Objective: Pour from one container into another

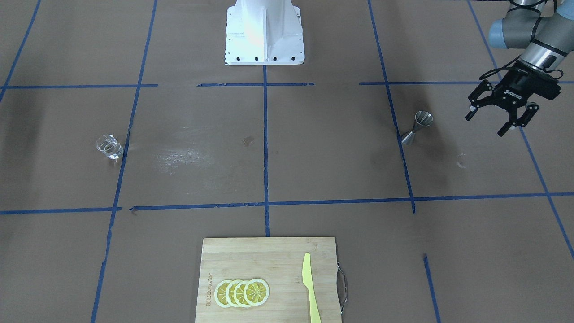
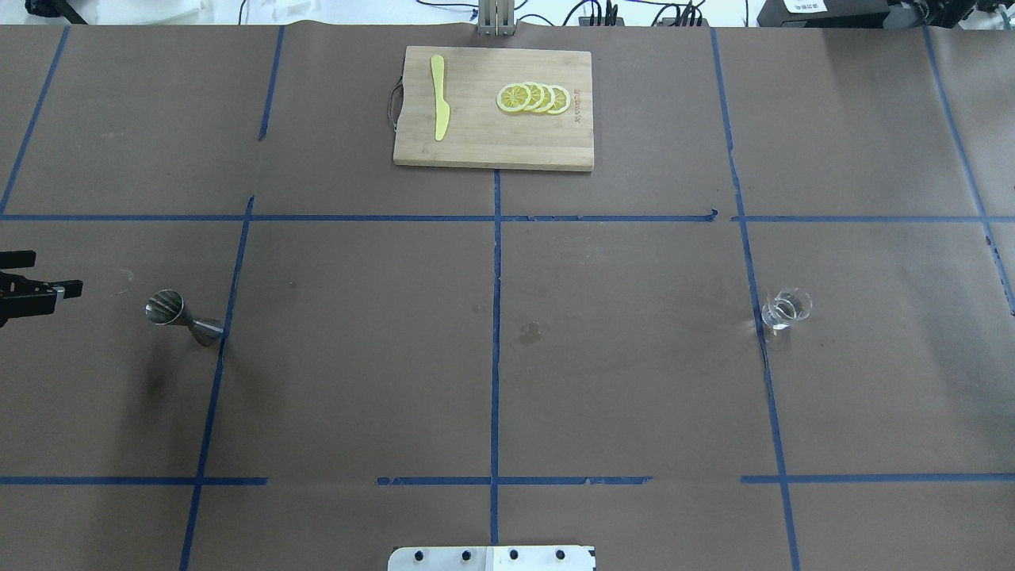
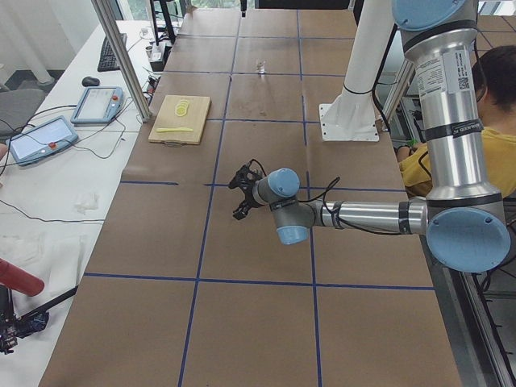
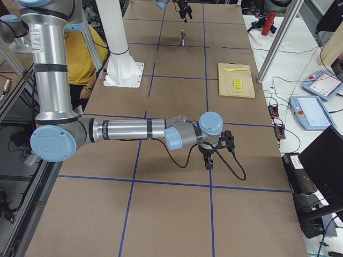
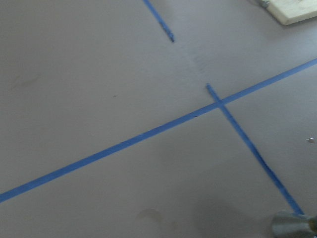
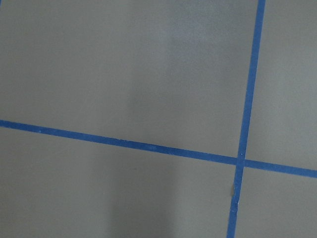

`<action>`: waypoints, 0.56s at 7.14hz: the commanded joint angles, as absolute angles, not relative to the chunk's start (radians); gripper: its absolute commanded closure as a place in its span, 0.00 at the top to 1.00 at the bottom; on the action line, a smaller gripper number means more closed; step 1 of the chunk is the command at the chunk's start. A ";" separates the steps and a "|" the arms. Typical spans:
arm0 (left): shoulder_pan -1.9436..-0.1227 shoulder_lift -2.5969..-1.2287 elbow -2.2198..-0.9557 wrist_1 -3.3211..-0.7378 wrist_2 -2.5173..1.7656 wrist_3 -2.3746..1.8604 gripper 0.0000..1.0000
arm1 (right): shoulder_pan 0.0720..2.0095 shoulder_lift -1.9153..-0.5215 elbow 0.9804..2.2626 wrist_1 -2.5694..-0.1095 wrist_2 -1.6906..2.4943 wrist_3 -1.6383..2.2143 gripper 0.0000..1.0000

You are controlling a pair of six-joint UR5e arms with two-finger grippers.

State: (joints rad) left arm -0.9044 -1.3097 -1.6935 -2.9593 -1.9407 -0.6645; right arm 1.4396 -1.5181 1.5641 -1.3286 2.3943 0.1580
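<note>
The clear glass cup (image 1: pixel 109 146) stands alone on the brown table, far over on my right side (image 2: pixel 785 308). The steel jigger (image 1: pixel 417 128) stands upright on my left side (image 2: pixel 182 315), beside a blue tape line; its base edge shows in the left wrist view (image 5: pixel 292 225). My left gripper (image 1: pixel 485 125) (image 2: pixel 44 274) hangs open and empty above the table, a short way outward from the jigger. My right gripper (image 4: pixel 210 158) appears only in the exterior right view and at the top edge of the left view, low over the table near the cup's side; I cannot tell if it is open or shut.
A wooden cutting board (image 2: pixel 492 151) with lemon slices (image 2: pixel 533 97) and a yellow knife (image 2: pixel 438 107) lies at the far middle edge. The robot's white base (image 1: pixel 263 31) stands at the near middle. Blue tape lines grid the table.
</note>
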 commanded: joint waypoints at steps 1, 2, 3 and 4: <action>-0.792 -1.223 -1.720 -3.137 -1.889 -0.686 1.00 | 1.439 -1.519 1.562 -1.327 2.395 0.161 1.00; -0.789 -1.201 -1.718 -3.169 -1.884 -0.698 1.00 | 1.439 -1.519 1.560 -1.327 2.395 0.161 1.00; -0.764 -1.204 -1.723 -3.174 -1.831 -0.701 1.00 | 1.439 -1.520 1.565 -1.327 2.396 0.163 1.00; -0.708 -1.204 -1.729 -3.180 -1.754 -0.745 1.00 | 1.439 -1.519 1.566 -1.327 2.396 0.163 1.00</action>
